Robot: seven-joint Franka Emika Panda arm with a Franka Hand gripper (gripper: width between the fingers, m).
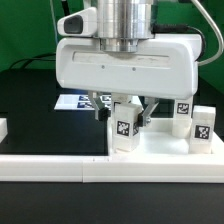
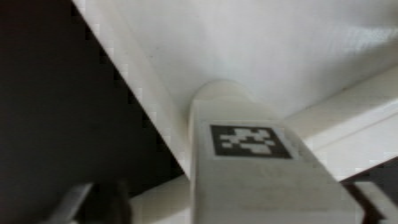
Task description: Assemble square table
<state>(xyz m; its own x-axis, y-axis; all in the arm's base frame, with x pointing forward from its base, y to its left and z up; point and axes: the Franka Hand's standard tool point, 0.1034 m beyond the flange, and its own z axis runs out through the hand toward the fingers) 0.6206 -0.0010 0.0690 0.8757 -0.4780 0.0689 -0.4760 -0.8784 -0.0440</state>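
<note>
A white block leg with a black-and-white tag stands upright at a corner of the white tabletop. My gripper is right above it, with one finger on each side of the leg. In the wrist view the leg runs between the two dark fingers. A gap shows on one side, so the jaws look open around it. The tabletop and its raised rim fill only part of the rest of that view. Two more tagged legs stand at the exterior view's right.
The long white border rail runs along the front. The marker board lies behind on the black table. A small white piece sits at the exterior view's left edge.
</note>
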